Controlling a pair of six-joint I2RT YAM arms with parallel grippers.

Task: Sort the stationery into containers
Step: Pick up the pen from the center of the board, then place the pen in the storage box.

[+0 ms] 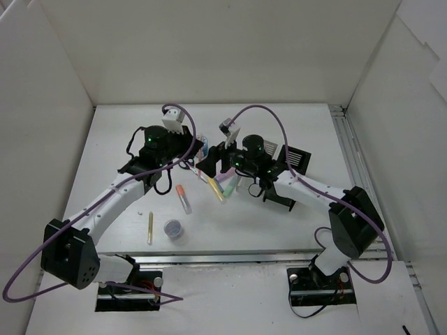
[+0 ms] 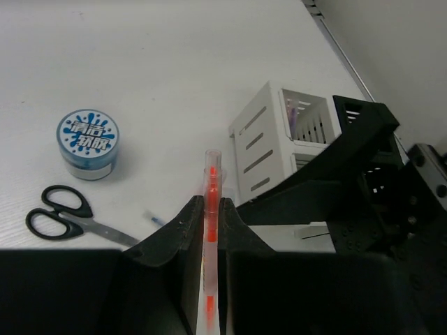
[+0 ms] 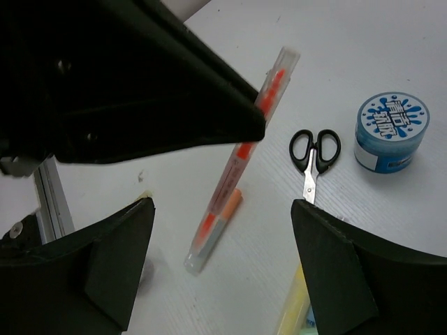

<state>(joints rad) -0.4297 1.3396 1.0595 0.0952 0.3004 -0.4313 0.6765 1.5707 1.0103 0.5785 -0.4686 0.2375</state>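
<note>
— Where is the orange pen [image 2: 211,171]?
— Upright in the left claw [image 2: 209,209], whose fingers press on both sides of the barrel. The capped tip sticks out past them, above the table.
— And the right claw [image 3: 222,204]?
— Wide apart, holding nothing. From its own wrist the pen shows between its two fingers, touching neither.
— What is around?
— The white mesh organizer [image 2: 276,139] stands just right of the pen, and the right arm's black body crowds in beside it. The scissors [image 2: 59,213] and blue tin [image 2: 87,143] lie toward the far side, apart from each other. The purple jar [image 1: 173,229] and a yellow pen [image 1: 149,227] lie near, on the left. The black holder [image 1: 299,155] seems to be the dark slatted shape on the right, though the arm hides most of it.
</note>
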